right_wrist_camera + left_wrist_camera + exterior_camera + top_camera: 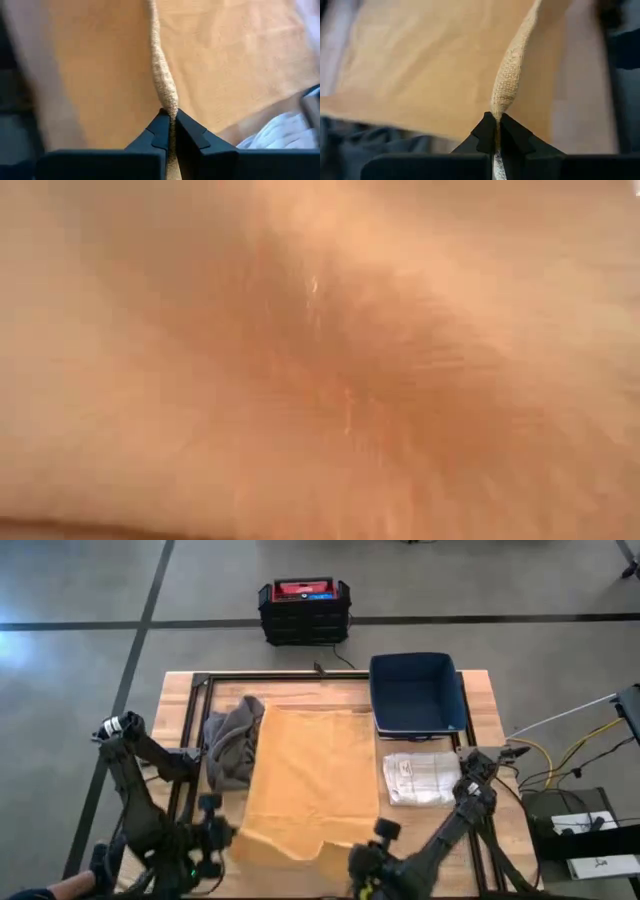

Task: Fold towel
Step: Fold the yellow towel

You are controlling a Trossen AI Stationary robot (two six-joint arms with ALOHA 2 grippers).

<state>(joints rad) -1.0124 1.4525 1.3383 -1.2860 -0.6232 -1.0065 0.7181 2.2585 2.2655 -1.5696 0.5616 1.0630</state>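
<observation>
The orange towel (305,780) lies spread out on the wooden tabletop (480,690). It reaches from the two tools out to the far side of the tabletop.

The left tool (496,131) is at the near left corner of the towel. Its two fingers are pressed together on the towel's edge. A thin ridge of cloth runs out from between the fingers and away from the tool. From above, the left tool (218,836) sits right at that corner.

The right tool (170,125) is at the near right corner of the towel. Its fingers pinch the edge too, and a ridge of cloth rises out from between them. From above, the right tool (368,858) is just beside a small step in the towel's near edge.

The rest of the towel lies flat ahead of both tools. In the low view the orange cloth fills the whole picture.

A gray cloth (232,740) lies bunched up past the left tool, touching the towel's left side. A folded white towel (420,778) lies past the right tool, just beside the orange towel. A blue bin (418,692) sits farther out, beyond the white towel.
</observation>
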